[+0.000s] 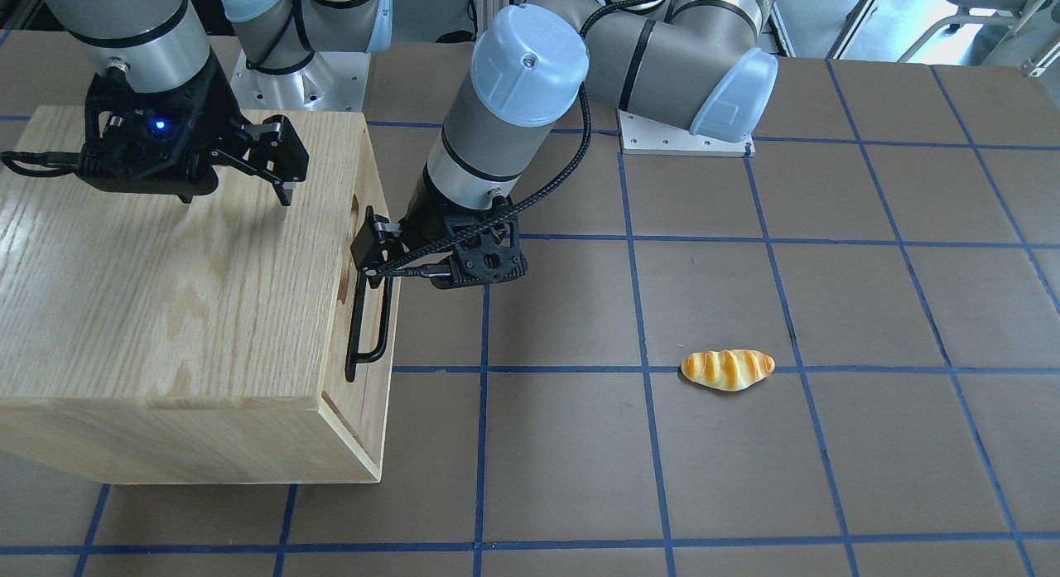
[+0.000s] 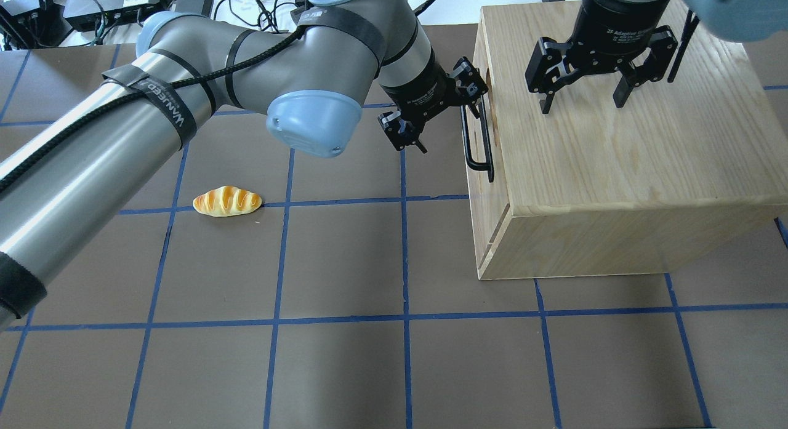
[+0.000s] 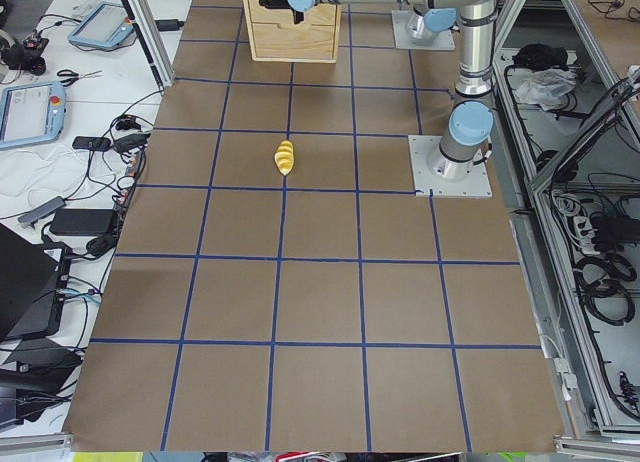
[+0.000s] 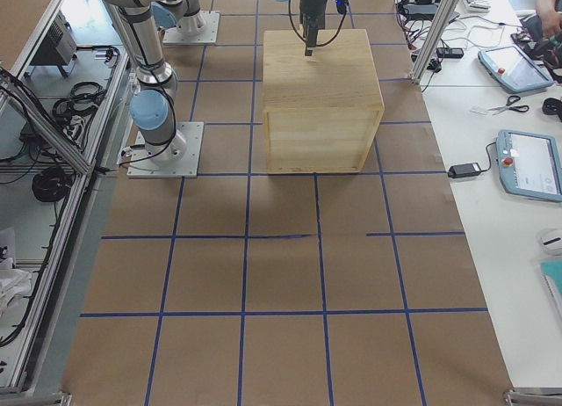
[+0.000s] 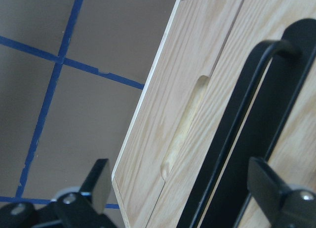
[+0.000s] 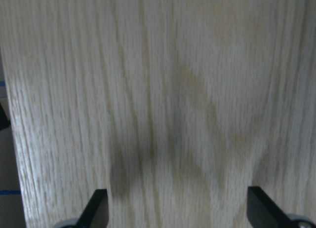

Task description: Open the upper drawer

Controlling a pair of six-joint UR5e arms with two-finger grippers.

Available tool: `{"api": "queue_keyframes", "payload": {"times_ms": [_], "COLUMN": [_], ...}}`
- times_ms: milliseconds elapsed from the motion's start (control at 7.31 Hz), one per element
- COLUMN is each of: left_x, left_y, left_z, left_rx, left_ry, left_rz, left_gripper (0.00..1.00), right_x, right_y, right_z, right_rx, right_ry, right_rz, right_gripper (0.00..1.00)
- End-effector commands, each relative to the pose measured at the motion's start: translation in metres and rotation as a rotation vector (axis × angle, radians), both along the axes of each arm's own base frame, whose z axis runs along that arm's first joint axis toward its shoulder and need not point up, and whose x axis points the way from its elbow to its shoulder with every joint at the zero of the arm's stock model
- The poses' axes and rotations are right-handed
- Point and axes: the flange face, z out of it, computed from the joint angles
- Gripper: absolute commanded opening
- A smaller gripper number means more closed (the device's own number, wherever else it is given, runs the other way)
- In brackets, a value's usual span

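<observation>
- The upper drawer (image 2: 495,195) sits closed in the face of the cabinet (image 2: 615,158) turned toward the robot's left, in the desk's (image 2: 345,263) right half.
- Its black bar handle (image 2: 477,140) lies between the spread fingers of the left gripper (image 2: 448,122), ungripped.
- The right gripper (image 2: 582,106) hangs spread above the cabinet top.
- A bread roll (image 2: 226,201) lies well apart.

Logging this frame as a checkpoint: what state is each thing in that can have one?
upper drawer: shut, front flush with the cabinet.
left gripper: open, jaws straddling the drawer's handle.
right gripper: open, empty, over the cabinet top.
bread roll: lying loose on the table.
</observation>
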Motion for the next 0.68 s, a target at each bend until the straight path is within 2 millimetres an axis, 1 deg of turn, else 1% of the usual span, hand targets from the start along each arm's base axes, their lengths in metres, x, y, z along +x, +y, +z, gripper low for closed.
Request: {"api": "queue_keyframes", "payload": {"times_ms": [0,547], "left_x": [0.0000,0.0001], "left_y": [0.0002,-0.0007], "left_z": [-0.0031,-0.0070], "left_rx": [-0.001,-0.001], "left_ry": [-0.001,-0.008], "left_rz": [-0.013,-0.022], "left_gripper": [1.00,1.00], "right_x": [-0.0006,0.0002], "right_y": [-0.0001,0.0000], "right_z": [-0.0006,0.0001], "right_rx": [0.001,0.000], "right_ry": [0.000,0.000], "right_rz": [-0.003,-0.001], "right_gripper": [1.00,1.00]}}
